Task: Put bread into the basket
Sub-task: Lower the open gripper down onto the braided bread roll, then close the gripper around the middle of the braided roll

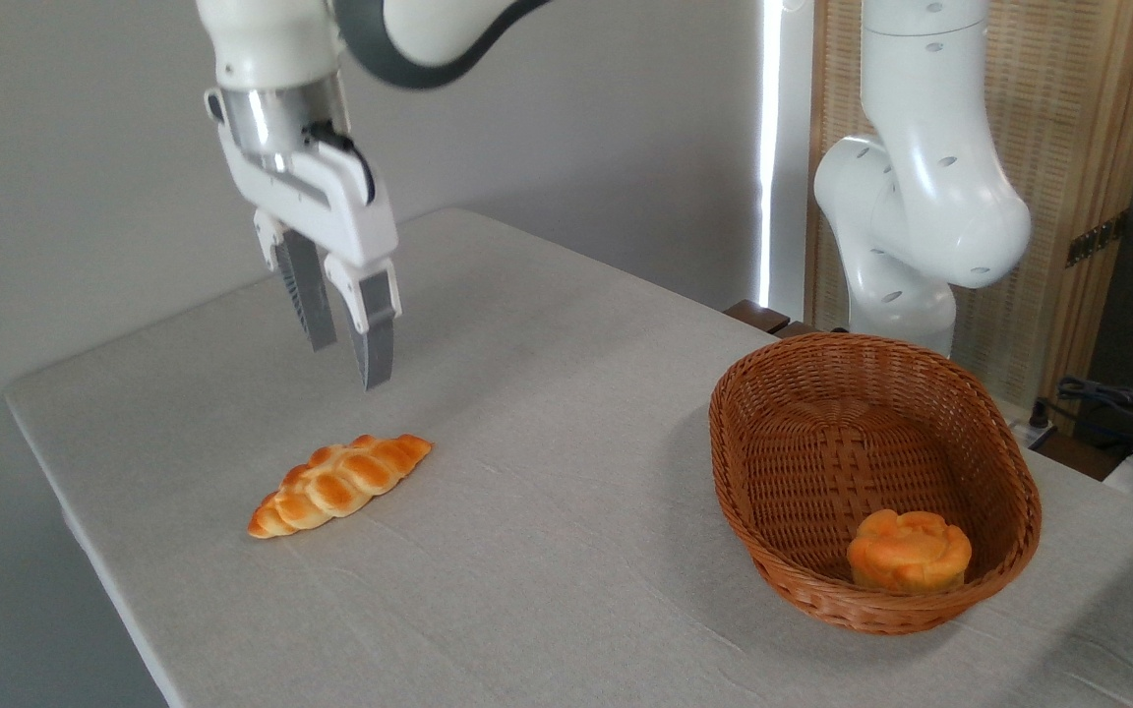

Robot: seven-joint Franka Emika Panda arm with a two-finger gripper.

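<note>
a round orange bun point(909, 552) with a flower-shaped top sits at the right of a surface point(547, 551) covered in a pale grey, lightly creased cloth. behind the surface stands a plain grey wall point(65, 177), and to its right a narrow bright strip of light point(769, 147) runs down beside a light wooden screen with woven panels point(1078, 128). at the far right edge, dark cables point(1112, 403) lie tangled near some blurred equipment that is too unclear to identify.

Plain grey wall point(85, 147) — a bright strip of daylight point(773, 147) beside a slatted wooden screen point(1078, 118).
</note>
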